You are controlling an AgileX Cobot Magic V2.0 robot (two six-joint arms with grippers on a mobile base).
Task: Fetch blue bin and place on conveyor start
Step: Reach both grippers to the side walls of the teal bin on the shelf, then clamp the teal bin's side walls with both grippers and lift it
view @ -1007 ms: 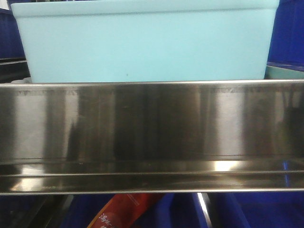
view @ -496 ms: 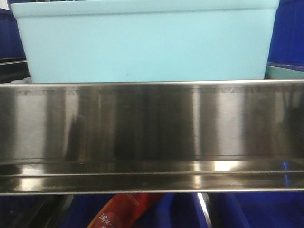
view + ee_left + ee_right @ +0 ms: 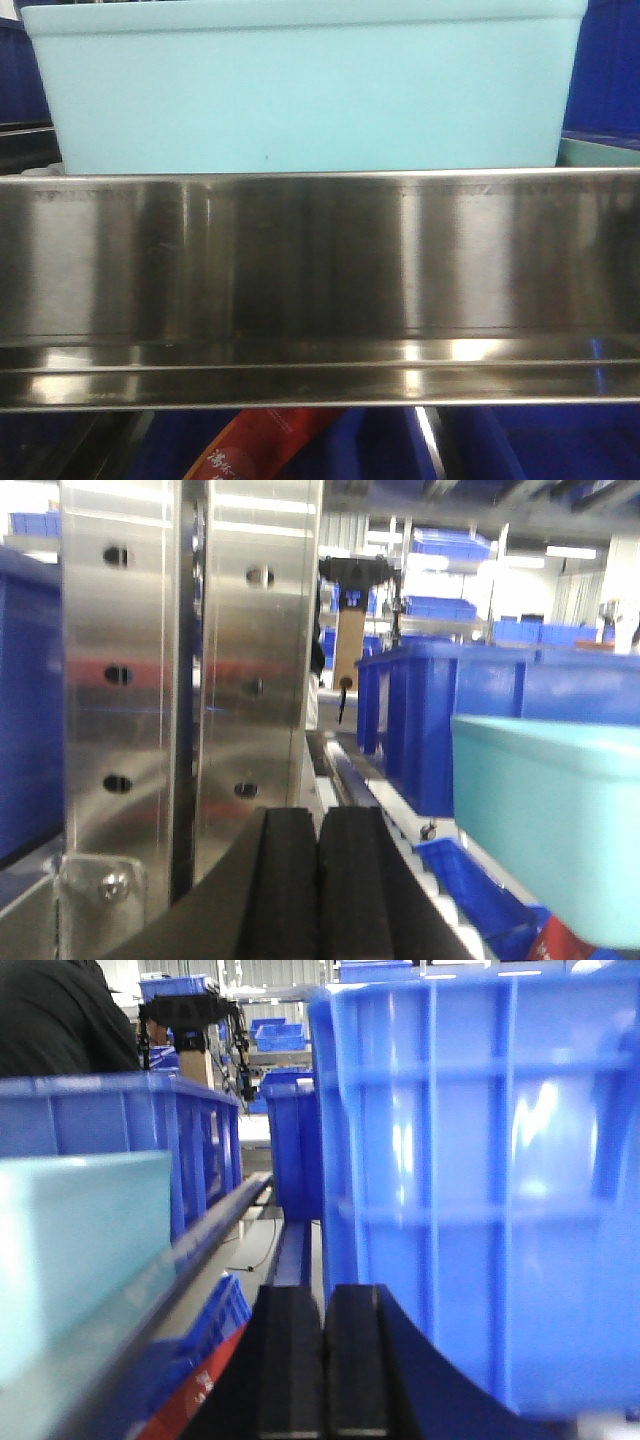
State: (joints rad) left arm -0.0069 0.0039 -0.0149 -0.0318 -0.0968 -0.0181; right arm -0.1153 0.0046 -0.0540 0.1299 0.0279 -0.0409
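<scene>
Exterior front-facing view, read from the left: a sliver of dark blue bins (image 3: 15, 70) shows at the edge. The blue bin (image 3: 300, 90) fills most of the upper frame, its pale aqua wall square to me and its base meeting the top edge of the steel rail (image 3: 320, 260). The rail runs across the full width below it. Under the rail, a red packet (image 3: 265, 445) with printed characters pokes up near the middle. On the left wrist camera I see a perforated steel upright (image 3: 130, 680) at the left, close to the lens. The left end effector (image 3: 318, 880) is at bottom centre with its two black pads pressed flat together and nothing between them. To its right stands a royal blue crate (image 3: 440, 720), and the aqua bin's corner sits at the far right, apart from the pads. On the right wrist camera the aqua wall is at the far left, blurred, with a low blue crate (image 3: 120, 1130) behind it. The right end effector (image 3: 322, 1360) is at bottom centre, closed on nothing. A large ribbed bin (image 3: 480, 1180) looms just beside it on the right.
</scene>
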